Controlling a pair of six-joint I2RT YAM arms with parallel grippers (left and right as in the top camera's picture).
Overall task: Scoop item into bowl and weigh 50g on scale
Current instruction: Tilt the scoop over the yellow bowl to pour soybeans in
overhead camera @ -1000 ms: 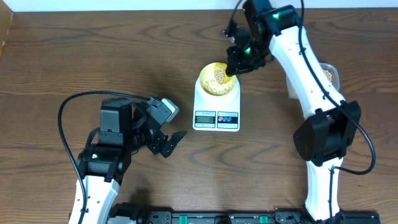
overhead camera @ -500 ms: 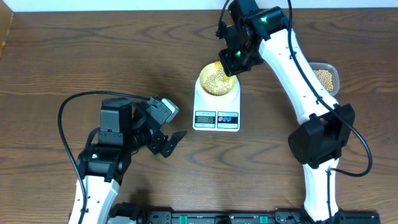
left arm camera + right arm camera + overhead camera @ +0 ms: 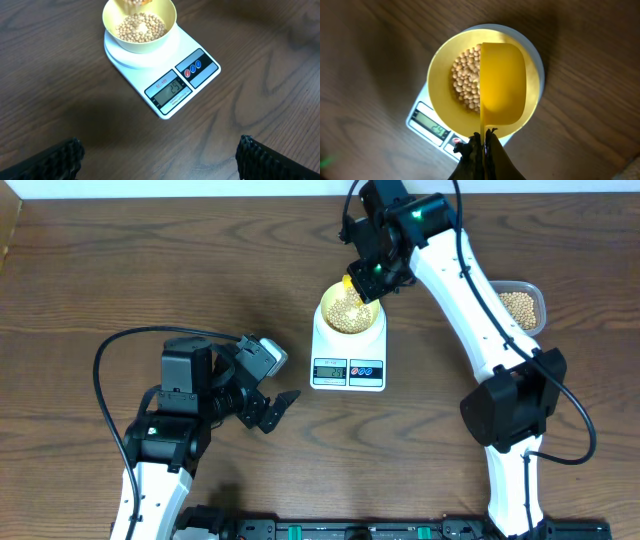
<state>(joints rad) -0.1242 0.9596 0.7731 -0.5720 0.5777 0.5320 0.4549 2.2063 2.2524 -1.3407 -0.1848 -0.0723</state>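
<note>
The pale yellow bowl (image 3: 349,309) stands on the white scale (image 3: 349,355) at the table's middle, with tan beans (image 3: 465,80) in it. The scale's display (image 3: 170,91) is lit. My right gripper (image 3: 483,134) is shut on the thin handle of a bright yellow scoop (image 3: 502,84), which is tipped on its side over the bowl's right half; its inside is turned away. In the overhead view the scoop (image 3: 350,284) hangs at the bowl's far rim. My left gripper (image 3: 272,409) is held open well above the table, left of the scale, with bare wood between its fingertips (image 3: 67,155).
A clear plastic tub (image 3: 522,305) holding more beans sits at the right, behind the right arm. The left arm's black cable (image 3: 110,350) loops over the table at the left.
The right arm has swung left, uncovering the tub, and has rolled the scoop over at the bowl's far rim. More beans lie in the bowl. The left arm has not moved.
</note>
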